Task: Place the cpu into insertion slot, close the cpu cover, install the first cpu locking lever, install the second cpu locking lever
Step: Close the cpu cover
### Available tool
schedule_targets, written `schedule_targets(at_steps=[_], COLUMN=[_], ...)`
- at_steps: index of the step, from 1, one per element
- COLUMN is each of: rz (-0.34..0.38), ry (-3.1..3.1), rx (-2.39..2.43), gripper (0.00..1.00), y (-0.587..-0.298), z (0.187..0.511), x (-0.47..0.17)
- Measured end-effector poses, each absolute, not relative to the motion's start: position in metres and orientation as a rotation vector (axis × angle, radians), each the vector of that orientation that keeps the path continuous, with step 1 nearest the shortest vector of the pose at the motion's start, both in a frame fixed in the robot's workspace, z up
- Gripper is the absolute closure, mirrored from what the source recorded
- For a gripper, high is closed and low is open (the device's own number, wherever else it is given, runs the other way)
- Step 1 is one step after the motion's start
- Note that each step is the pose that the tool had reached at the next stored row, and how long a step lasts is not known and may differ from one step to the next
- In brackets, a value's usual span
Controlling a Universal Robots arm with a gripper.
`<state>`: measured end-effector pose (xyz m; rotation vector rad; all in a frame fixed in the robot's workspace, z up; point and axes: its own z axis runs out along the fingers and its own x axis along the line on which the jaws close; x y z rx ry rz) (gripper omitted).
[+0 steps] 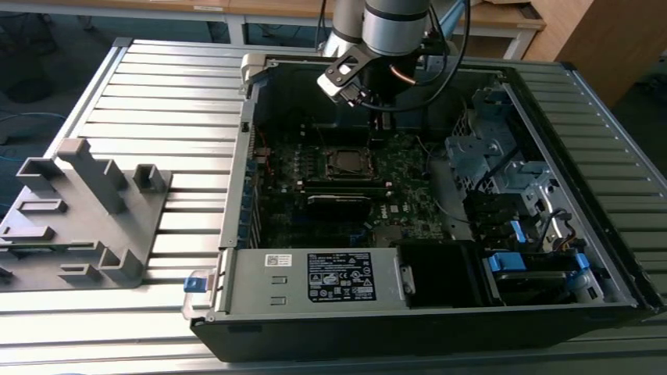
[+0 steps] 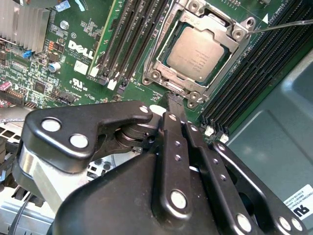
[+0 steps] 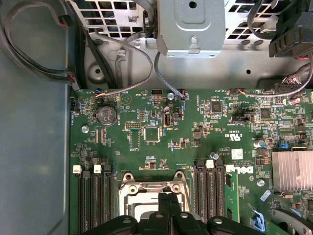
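Found the cpu (image 2: 198, 53) seated in the insertion slot (image 1: 344, 162) on the motherboard, with the cpu cover (image 2: 194, 20) lying flat round its silver top. Took the first two steps as done and the lever work as the step in hand. Noted the hand (image 2: 172, 103) with fingers pressed together and holding nothing, tip just beside the cover's nearest edge; could not tell whether touching. Spotted one thin locking lever (image 2: 283, 24) running out from the cover's corner away from the hand, well apart from the tip. Judged pressed-together fingers right for pushing so thin a wire: best met squarely, borne down steadily and tucked home, kept off the cpu's top and the memory slots (image 2: 132, 44) alongside.
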<state>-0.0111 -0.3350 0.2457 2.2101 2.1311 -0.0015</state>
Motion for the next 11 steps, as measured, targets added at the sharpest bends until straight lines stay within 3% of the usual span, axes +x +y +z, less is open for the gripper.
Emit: schedule_targets(at_steps=[11], rz=[0.007], ry=[2.127], rx=[2.206], gripper=[0.90], y=[-0.335], z=[0.245], x=[-0.021])
